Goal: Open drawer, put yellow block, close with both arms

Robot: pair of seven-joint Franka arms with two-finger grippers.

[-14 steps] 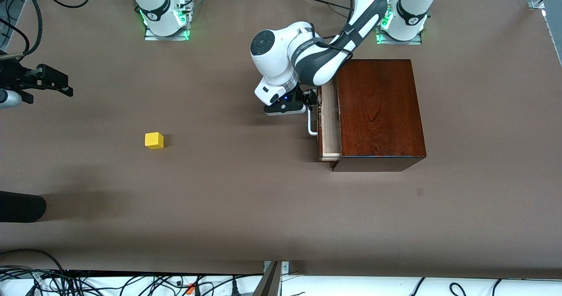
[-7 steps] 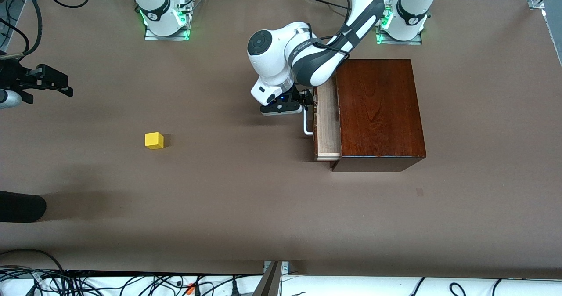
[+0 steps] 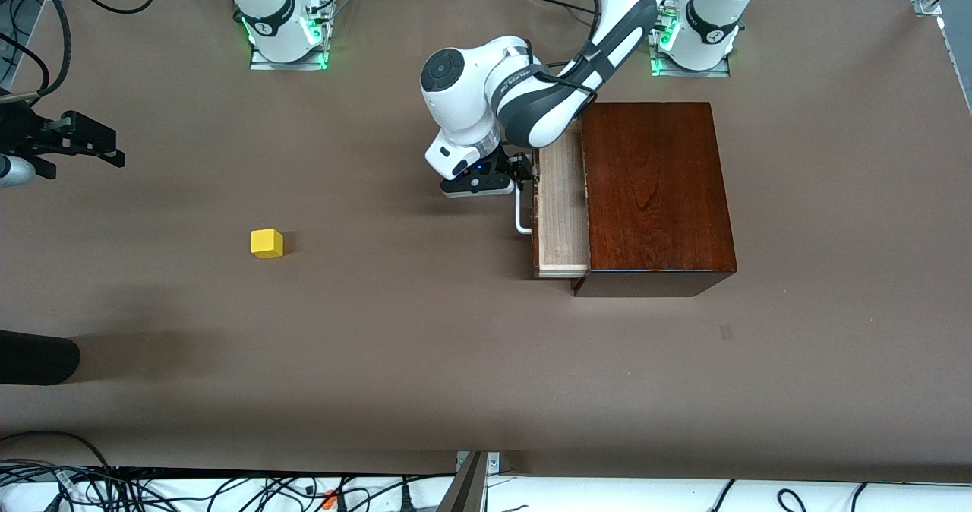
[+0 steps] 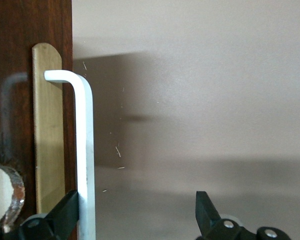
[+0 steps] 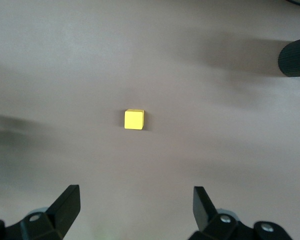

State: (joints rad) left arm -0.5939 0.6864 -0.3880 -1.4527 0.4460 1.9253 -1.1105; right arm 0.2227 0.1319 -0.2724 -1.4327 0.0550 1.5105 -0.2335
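The dark mahogany box (image 3: 653, 193) stands near the left arm's base. Its pale wood drawer (image 3: 563, 208) is pulled partly out toward the right arm's end. My left gripper (image 3: 524, 172) is at the white handle (image 3: 521, 217). In the left wrist view the gripper (image 4: 136, 202) is open wide, and one finger (image 4: 65, 212) rests against the handle bar (image 4: 85, 150), between it and the dark drawer front (image 4: 20, 50). The yellow block (image 3: 266, 243) lies on the table toward the right arm's end. My right gripper (image 3: 114, 153) waits open and empty above the table; in its wrist view (image 5: 136, 194) the block (image 5: 134, 119) lies ahead.
A black cylinder end (image 3: 38, 358) juts in at the table's edge, nearer the front camera than the block; it also shows in the right wrist view (image 5: 295, 56). Cables run along the table's front edge.
The left gripper has moved toward the right arm's end with the handle, and the drawer has slid farther out of the box. The right arm and the block have not moved.
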